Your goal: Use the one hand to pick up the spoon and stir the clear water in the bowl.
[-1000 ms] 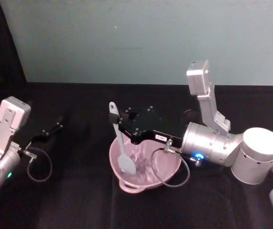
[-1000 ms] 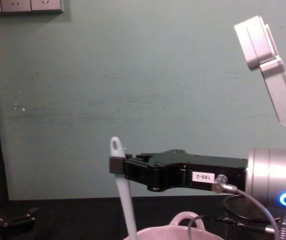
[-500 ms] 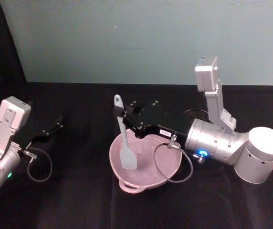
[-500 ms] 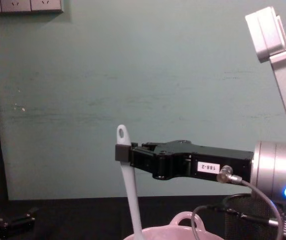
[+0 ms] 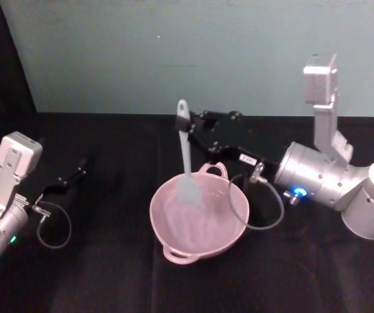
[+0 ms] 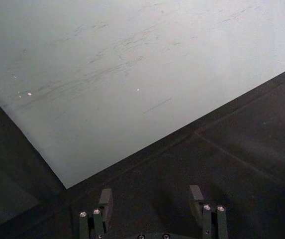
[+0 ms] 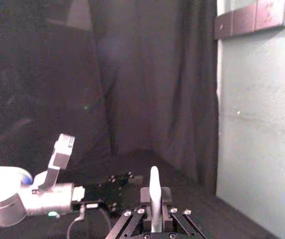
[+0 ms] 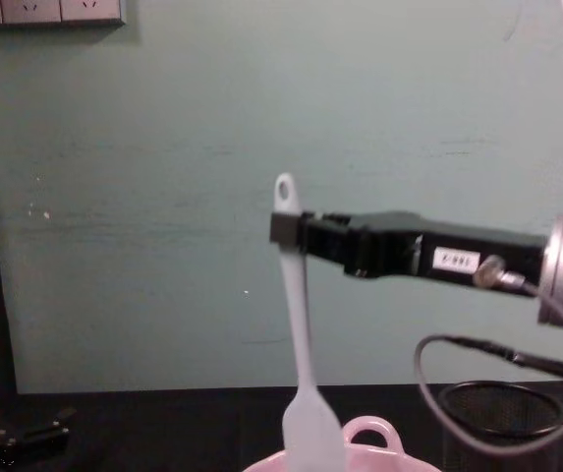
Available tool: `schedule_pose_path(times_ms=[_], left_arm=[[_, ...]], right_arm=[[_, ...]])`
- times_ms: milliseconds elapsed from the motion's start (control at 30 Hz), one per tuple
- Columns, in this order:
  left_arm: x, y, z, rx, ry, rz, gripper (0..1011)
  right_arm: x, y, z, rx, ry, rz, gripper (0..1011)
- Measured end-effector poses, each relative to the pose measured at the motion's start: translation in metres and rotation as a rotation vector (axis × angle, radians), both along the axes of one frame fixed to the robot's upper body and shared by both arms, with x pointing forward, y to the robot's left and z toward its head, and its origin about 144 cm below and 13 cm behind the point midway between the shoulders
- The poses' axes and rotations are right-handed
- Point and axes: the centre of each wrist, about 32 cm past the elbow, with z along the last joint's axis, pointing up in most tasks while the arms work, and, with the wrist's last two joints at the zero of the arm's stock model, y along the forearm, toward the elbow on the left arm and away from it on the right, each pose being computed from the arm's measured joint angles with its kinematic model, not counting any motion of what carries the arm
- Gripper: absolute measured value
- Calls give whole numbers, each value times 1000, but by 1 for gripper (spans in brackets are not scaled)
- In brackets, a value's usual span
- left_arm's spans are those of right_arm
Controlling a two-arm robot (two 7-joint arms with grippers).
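Observation:
My right gripper (image 5: 185, 125) is shut on the upper handle of the white spoon (image 5: 186, 163), which hangs nearly upright. The spoon's flat blade (image 5: 188, 191) is over the far side of the pale pink bowl (image 5: 167, 231), near its rim. In the chest view the right gripper (image 8: 286, 230) holds the spoon (image 8: 301, 334) with its blade just above the bowl's rim (image 8: 371, 433). The right wrist view has the spoon's handle (image 7: 154, 191) pinched between the closed fingers. My left gripper (image 5: 81, 172) rests open low on the left of the table; its fingers (image 6: 105, 204) stand apart over the black cloth.
A black wire-mesh cup (image 8: 502, 418) stands behind the bowl on the right. A grey cable (image 5: 265, 218) loops from my right wrist beside the bowl. Black cloth (image 5: 95, 274) covers the table, and a pale green wall (image 5: 173, 52) runs along the back.
My right gripper has lifted the spoon up and moved it back and to the right. The blade has risen from inside the bowl to its far rim. The left arm has stayed still.

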Motion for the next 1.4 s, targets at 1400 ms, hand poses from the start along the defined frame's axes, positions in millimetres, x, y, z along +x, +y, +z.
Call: schedule_pose_path(times_ms=[1400], left_arm=[[0,0,0,0,0,0,1005]], right_arm=[[-7,-102,2,132,-7,-292,124]])
